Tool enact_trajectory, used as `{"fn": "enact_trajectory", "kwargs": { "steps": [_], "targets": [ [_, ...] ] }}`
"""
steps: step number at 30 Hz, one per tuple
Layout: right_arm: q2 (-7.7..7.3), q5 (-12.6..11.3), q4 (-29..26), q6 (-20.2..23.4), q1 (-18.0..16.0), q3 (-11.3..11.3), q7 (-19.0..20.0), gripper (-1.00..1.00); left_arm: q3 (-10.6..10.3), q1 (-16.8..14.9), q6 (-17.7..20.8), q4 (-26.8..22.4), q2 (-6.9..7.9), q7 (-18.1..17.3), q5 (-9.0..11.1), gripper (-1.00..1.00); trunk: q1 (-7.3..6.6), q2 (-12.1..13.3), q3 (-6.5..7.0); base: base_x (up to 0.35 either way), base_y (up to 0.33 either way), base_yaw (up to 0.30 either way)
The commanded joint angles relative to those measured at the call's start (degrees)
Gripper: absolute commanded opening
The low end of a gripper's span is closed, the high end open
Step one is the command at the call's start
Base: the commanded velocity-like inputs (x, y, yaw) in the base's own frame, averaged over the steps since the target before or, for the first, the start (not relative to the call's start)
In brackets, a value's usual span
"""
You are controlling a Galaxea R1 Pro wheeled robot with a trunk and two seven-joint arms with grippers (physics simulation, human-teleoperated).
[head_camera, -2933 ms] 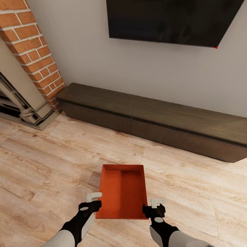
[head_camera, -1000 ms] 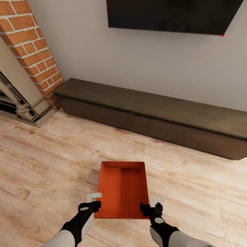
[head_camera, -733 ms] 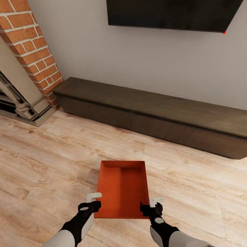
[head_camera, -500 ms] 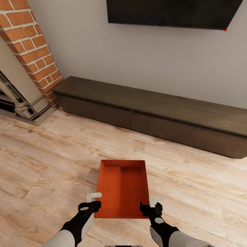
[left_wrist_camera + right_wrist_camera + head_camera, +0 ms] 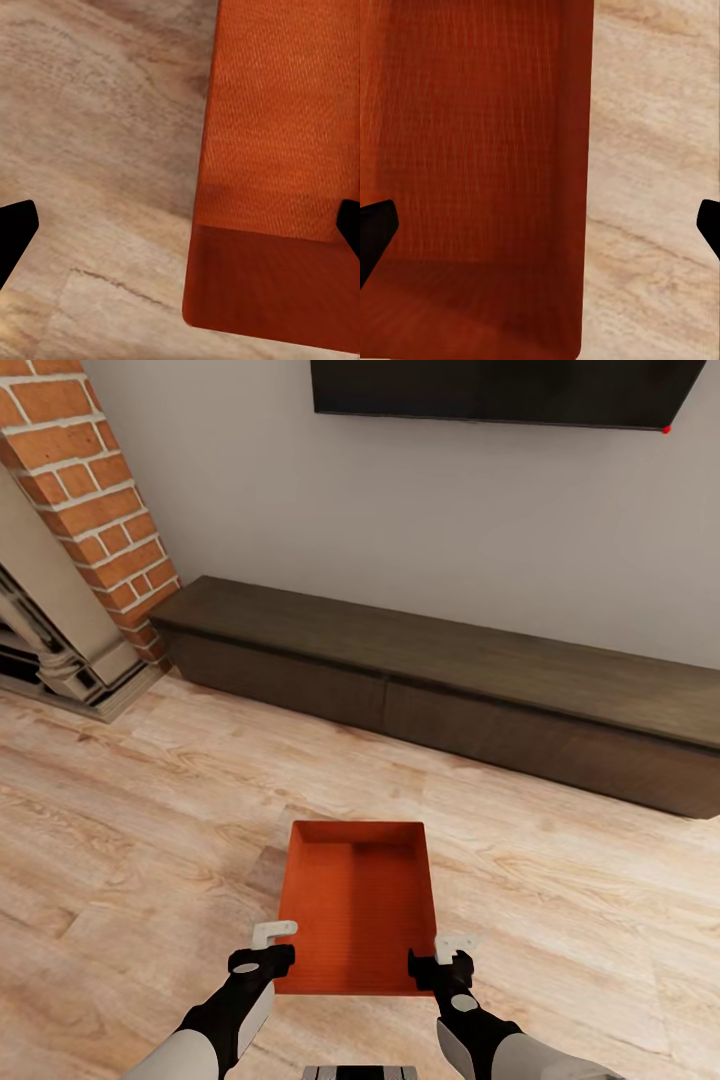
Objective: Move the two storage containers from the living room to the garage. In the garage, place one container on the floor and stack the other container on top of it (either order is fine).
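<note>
One orange-red storage container (image 5: 357,905) lies open-top on the light wood-plank floor of the living room, just in front of me. My left gripper (image 5: 277,950) is at its near left corner and my right gripper (image 5: 442,957) at its near right corner. In the left wrist view the left gripper (image 5: 180,229) is open, its black fingertips (image 5: 15,234) spread wide to either side of the container's side wall (image 5: 201,225). The right wrist view has the right gripper (image 5: 540,225) open in the same way across the opposite wall (image 5: 577,187).
A long low dark-brown cabinet (image 5: 450,680) runs along the white wall ahead, under a black screen (image 5: 500,388). The red brick fireplace (image 5: 85,490) stands at the left. Wood-plank floor (image 5: 130,840) lies open on both sides of the container.
The whole picture has shifted: the screen and cabinet sit higher in the view, and a grey edge of my base shows at the bottom. Grippers and container keep their places relative to each other.
</note>
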Motion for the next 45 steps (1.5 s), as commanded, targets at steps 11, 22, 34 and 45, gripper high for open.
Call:
{"fn": "enact_trajectory", "kwargs": {
  "steps": [11,22,34,45],
  "targets": [
    [-0.10,0.1,0.1,-0.1,0.0,0.5,-0.5,1.00,0.0,0.0,0.2,-0.2,0.04,0.1,-0.1,1.00,2.42,-4.4,-2.01,0.000,0.000,0.000],
    [-0.25,0.1,0.1,-0.2,0.0,0.4,-0.5,1.00,0.0,0.0,0.1,-0.2,0.06,0.0,-0.1,1.00,2.64,-4.8,-2.19,0.000,0.000,0.000],
    [-0.25,0.1,0.1,-0.9,0.0,0.5,-0.5,1.00,0.1,0.0,0.1,-0.2,0.05,0.1,-0.1,1.00,3.73,-6.8,-3.09,0.000,0.000,0.000],
    [-0.25,0.1,0.1,-0.9,0.0,0.5,-0.5,1.00,0.1,0.0,0.0,-0.2,0.05,0.1,0.0,1.00,3.73,-6.8,-3.09,0.022,0.000,0.000]
  ]
}}
